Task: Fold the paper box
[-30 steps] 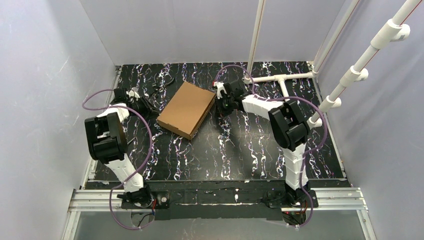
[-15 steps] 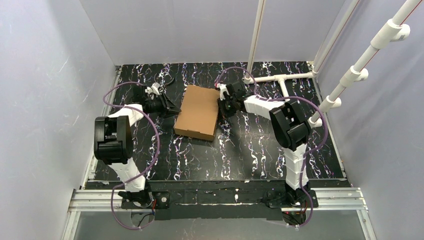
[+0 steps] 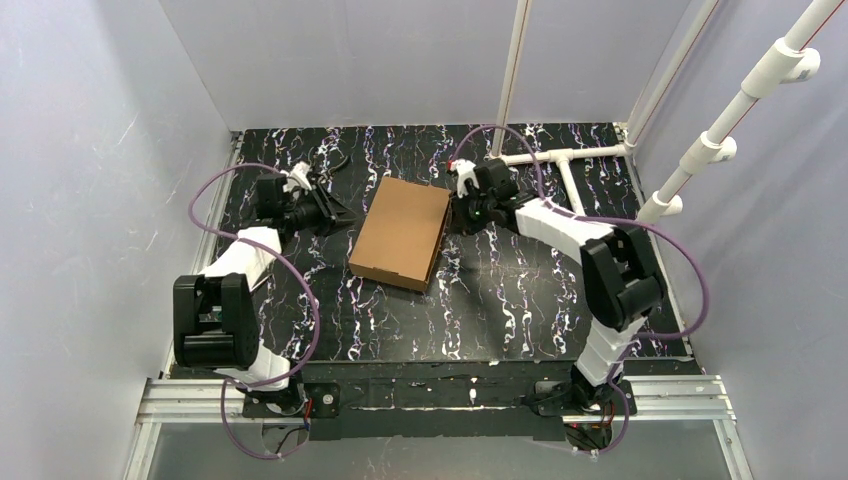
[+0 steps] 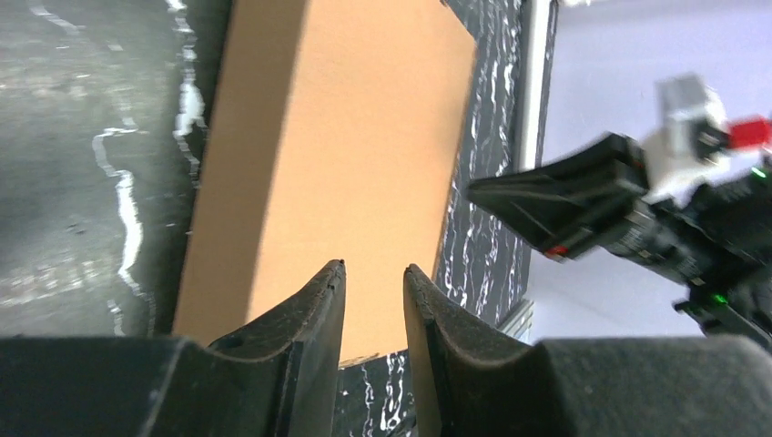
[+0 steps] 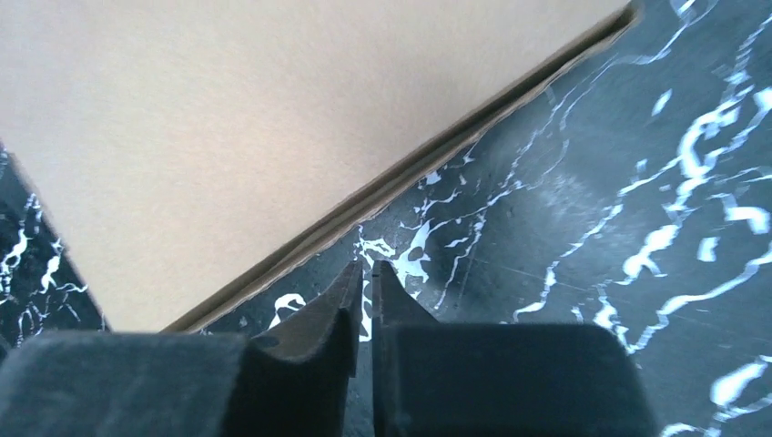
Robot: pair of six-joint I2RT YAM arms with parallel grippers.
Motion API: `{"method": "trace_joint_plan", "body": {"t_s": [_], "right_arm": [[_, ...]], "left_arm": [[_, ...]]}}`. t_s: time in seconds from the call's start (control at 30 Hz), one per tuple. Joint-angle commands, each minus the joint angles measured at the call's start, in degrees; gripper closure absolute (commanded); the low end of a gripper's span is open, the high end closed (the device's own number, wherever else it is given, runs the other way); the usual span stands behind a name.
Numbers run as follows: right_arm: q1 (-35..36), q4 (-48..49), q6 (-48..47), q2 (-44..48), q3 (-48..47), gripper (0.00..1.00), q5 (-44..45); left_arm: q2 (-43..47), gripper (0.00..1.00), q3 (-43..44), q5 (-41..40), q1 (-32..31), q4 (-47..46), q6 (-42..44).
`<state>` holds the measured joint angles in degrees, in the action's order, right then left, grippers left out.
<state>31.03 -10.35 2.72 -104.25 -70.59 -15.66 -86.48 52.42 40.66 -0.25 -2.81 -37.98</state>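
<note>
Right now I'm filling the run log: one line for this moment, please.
paper box: closed, flat on table | left gripper: slightly open, empty, beside box | right gripper: nearly shut, empty, at box edge

Cropped edges and blur on my feeds

My right wrist view cuts off the plain brown cardboard mailer box (image 5: pixel 228 137) at top and left; the right arm's black two-finger gripper (image 4: pixel 510 196) looks blurred on my left wrist view.

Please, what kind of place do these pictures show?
It looks like a robot test cell in a laboratory, not a home or a shop. A black marbled table stands between plain pale walls, white plastic pipes form a frame at the back, and one brown paper box lies there.
</note>
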Motion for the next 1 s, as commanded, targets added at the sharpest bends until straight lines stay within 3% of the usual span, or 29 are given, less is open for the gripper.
{"method": "trace_joint_plan", "body": {"t_s": [0.0,0.27,0.4,0.53,0.8,0.97], "right_arm": [[-1.3,2.4,-2.5,7.4,1.2,0.77,-2.0],[-1.4,8.1,9.2,1.9,1.0,0.45,-10.1],[-1.5,7.6,12.1,-0.4,-0.9,0.29,-7.8],[-2.1,10.5,16.2,-0.4,1.5,0.03,-6.9],[-2.5,21.4,28.9,-5.4,6.4,0.03,-12.8],[-3.8,26.6,33.4,-6.2,10.0,0.24,-13.5]], "left_arm": [[1.2,0.71,-4.4,-2.3,3.8,-0.3,-1.1],[0.0,0.64,-8.6,-5.6,8.1,-0.7,-0.9],[-4.0,0.64,-7.0,-4.8,8.6,-0.8,-0.1],[-9.1,0.64,-4.6,-2.0,7.0,-1.1,-0.1],[-11.5,0.64,-3.5,-0.4,3.4,-1.7,0.5],[-9.1,0.64,-4.8,-0.2,3.4,-1.8,0.0]]}}
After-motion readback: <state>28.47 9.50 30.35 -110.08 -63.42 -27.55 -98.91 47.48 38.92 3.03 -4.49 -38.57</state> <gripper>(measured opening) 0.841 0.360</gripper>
